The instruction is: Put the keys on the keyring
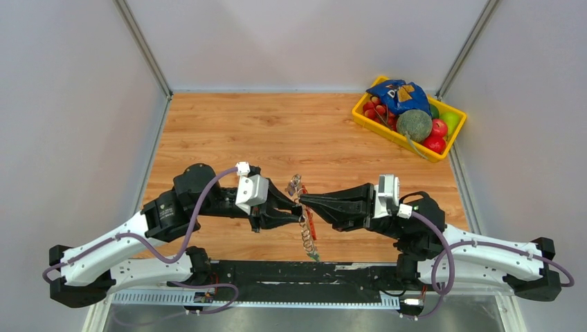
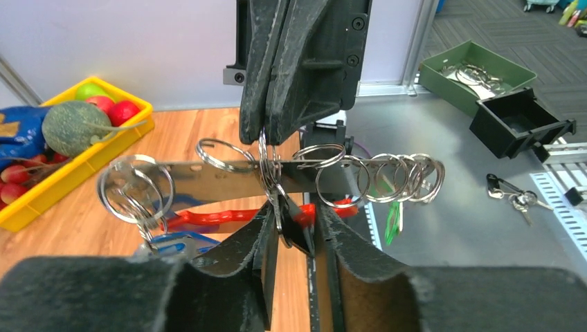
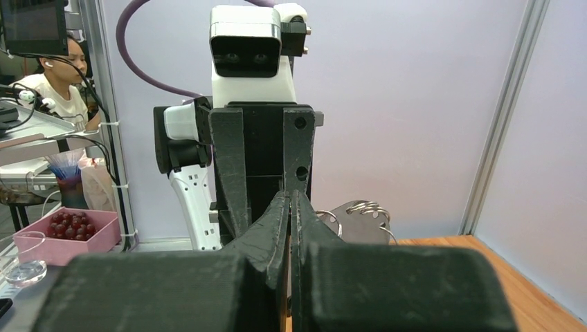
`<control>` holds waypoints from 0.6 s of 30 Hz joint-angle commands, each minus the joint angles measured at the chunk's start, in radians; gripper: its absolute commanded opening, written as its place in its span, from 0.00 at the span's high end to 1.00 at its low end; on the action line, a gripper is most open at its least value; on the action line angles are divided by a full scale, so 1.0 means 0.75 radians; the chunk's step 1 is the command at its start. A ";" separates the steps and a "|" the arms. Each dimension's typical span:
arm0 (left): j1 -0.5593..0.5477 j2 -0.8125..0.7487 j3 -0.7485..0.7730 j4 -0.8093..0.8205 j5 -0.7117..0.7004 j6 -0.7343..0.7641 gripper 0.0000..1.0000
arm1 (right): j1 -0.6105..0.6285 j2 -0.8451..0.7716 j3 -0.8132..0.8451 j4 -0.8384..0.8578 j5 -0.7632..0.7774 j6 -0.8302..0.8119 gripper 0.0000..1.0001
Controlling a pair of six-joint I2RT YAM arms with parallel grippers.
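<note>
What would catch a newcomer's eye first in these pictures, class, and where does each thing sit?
First, the two arms meeting tip to tip over the middle of the table: the right end effector is shut on a silver ring of the keyring, facing the left end effector. Then the yellow bin of fruit in the far right corner stands out.

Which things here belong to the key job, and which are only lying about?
Job: keyring, black key, blue key.
Lying about: yellow bin, melon, blue bag, green tray, black box.
</note>
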 commanded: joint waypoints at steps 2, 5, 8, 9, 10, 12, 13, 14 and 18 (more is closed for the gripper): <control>-0.005 -0.047 0.040 -0.027 -0.037 0.010 0.62 | 0.005 -0.028 0.047 0.092 0.025 0.004 1.00; -0.005 -0.075 0.055 -0.073 -0.073 0.009 0.55 | 0.005 -0.038 0.051 0.059 0.031 0.009 1.00; -0.005 -0.115 0.063 -0.100 -0.108 0.041 0.52 | 0.005 -0.051 0.048 0.041 0.032 0.013 1.00; -0.005 -0.122 0.067 -0.102 -0.125 0.043 0.50 | 0.005 -0.053 0.046 0.034 0.032 0.014 1.00; -0.005 -0.135 0.069 -0.101 -0.131 0.043 0.49 | 0.005 -0.056 0.045 0.030 0.031 0.016 1.00; -0.005 -0.148 0.073 -0.085 -0.144 0.040 0.48 | 0.005 -0.056 0.044 0.028 0.025 0.017 1.00; -0.005 -0.153 0.073 -0.076 -0.149 0.039 0.48 | 0.005 -0.055 0.044 0.025 0.020 0.017 1.00; -0.005 -0.154 0.071 -0.057 -0.148 0.034 0.48 | 0.006 -0.054 0.046 0.022 0.010 0.019 1.00; -0.004 -0.154 0.057 0.025 -0.130 0.020 0.46 | 0.006 -0.042 0.050 0.007 -0.023 0.021 1.00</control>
